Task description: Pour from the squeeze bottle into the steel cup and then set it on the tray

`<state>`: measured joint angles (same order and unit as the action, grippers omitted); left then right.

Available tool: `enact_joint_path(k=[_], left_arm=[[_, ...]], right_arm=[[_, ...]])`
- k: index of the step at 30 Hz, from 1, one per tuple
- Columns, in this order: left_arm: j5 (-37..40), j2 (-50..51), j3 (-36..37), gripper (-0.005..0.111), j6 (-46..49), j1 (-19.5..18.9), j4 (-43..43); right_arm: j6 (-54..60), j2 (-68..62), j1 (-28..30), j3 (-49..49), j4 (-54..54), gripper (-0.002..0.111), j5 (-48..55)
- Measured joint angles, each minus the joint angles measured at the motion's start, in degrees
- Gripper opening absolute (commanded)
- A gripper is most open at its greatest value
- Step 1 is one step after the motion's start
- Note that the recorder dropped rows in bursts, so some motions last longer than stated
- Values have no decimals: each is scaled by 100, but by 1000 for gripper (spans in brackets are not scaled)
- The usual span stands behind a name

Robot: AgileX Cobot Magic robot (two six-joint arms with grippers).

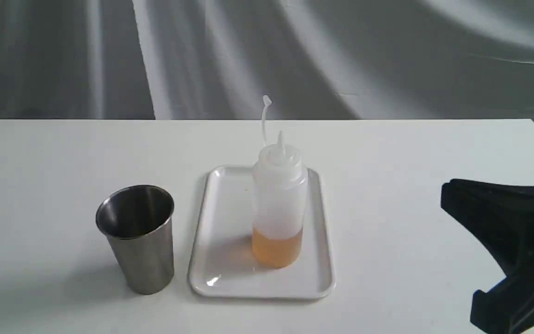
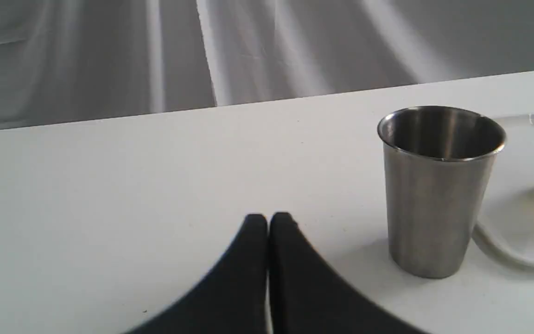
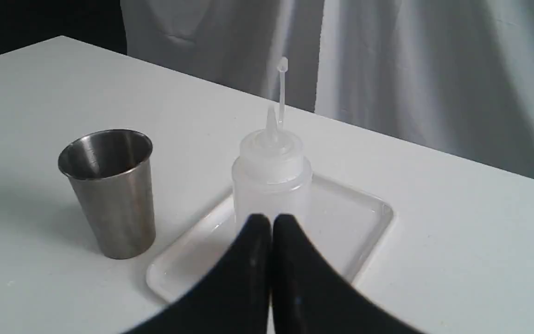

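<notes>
Both the left gripper (image 2: 268, 216) and right gripper (image 3: 270, 217) are pressed together, empty; the squeeze bottle (image 1: 278, 204) stands upright on the tray (image 1: 216, 260), straight ahead of the nearer right one

Holds the left gripper (image 2: 268, 219) closed well above the left half of the table, black fingers (image 2: 248, 255) pressed tip to tip with nothing between them. Holds the right gripper (image 3: 271, 219) (image 1: 454, 195) closed and empty as well — fingers meeting in one thin seam — and aims it from near the table's front right corner toward the middle. Shows in the exterior view as a black wedge above the table by the right edge, narrow end turned leftward, the arm behind cut off.
</notes>
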<state>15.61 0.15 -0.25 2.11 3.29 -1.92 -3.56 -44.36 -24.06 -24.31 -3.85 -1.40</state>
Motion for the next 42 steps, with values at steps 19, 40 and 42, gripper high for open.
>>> enact_joint_path(k=[19,40,42], left_arm=[[0,0,0,0,0,0,0],[0,0,0,0,0,0,0],[0,0,0,0,0,0,0]], right_arm=[[0,3378,1263,1679,14,0,326],[0,3516,1735,2409,-82,0,314],[0,3516,1735,2409,-85,0,314]])
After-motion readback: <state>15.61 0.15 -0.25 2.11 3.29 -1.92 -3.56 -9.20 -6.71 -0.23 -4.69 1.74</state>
